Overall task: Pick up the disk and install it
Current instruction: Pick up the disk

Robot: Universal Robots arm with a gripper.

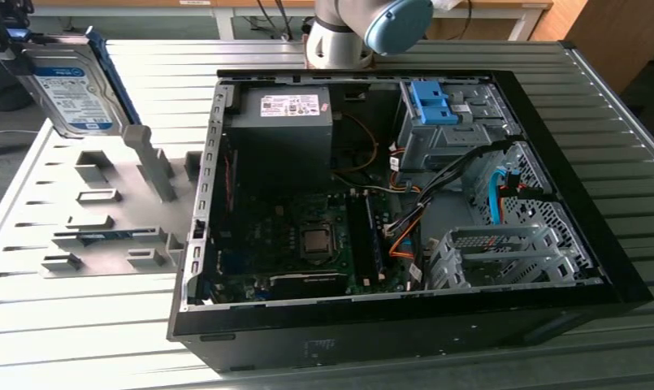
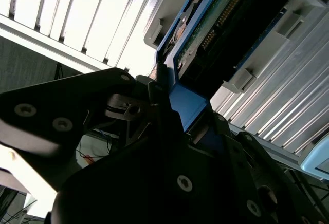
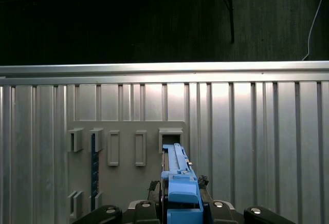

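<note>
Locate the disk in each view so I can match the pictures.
Exterior view: the disk stands upright, label facing the camera, at the exterior view's far left, near the top.
Second wrist view: the disk shows its circuit-board side, its blue carrier clamped in the gripper.
First wrist view: the disk is edge-on, blue carrier toward the camera.
Shared landmark: the ribbed table.

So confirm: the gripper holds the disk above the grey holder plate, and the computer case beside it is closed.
No: the computer case is open, boards and cables exposed in the exterior view. The gripper does hold the disk above the grey holder plate.
</note>
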